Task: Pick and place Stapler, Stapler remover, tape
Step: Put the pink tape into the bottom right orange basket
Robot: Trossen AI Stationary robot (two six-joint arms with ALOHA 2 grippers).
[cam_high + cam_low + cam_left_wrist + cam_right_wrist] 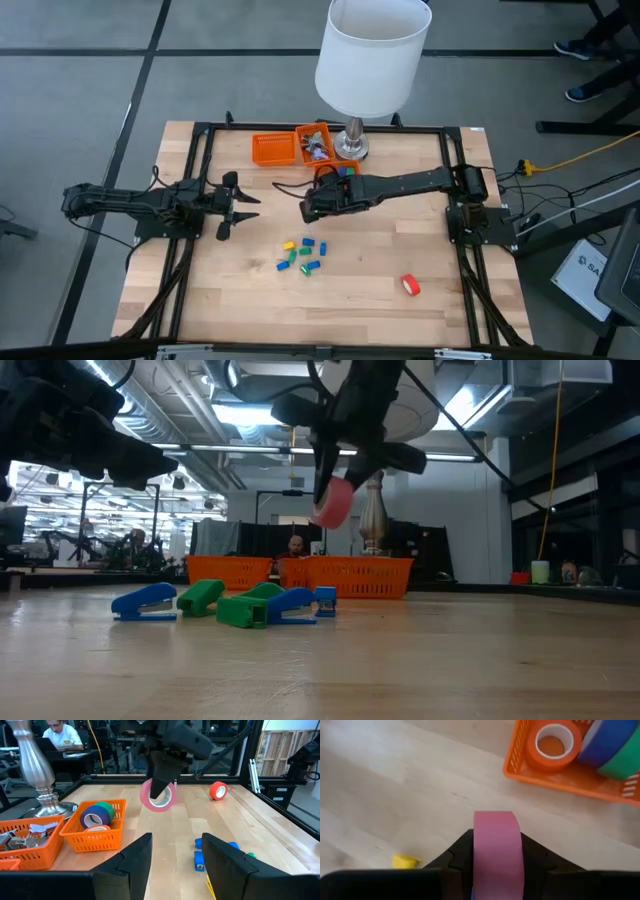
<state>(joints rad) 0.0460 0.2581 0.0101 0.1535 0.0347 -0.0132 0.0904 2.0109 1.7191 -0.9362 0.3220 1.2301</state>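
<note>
Above the table, right end effector (159,790) clamped on pink tape roll (157,796), left end effector (175,862) apart.

You are looking into a robotics lab or workshop: exposed ceiling ducts (150,430) and strip lights overhead, a black metal frame (300,130) around the wooden table (380,310), cables trailing, and a person at a desk (62,737) behind.

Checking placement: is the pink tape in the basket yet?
Out. The right pincer holds the pink tape in the air, short of the orange basket.
</note>
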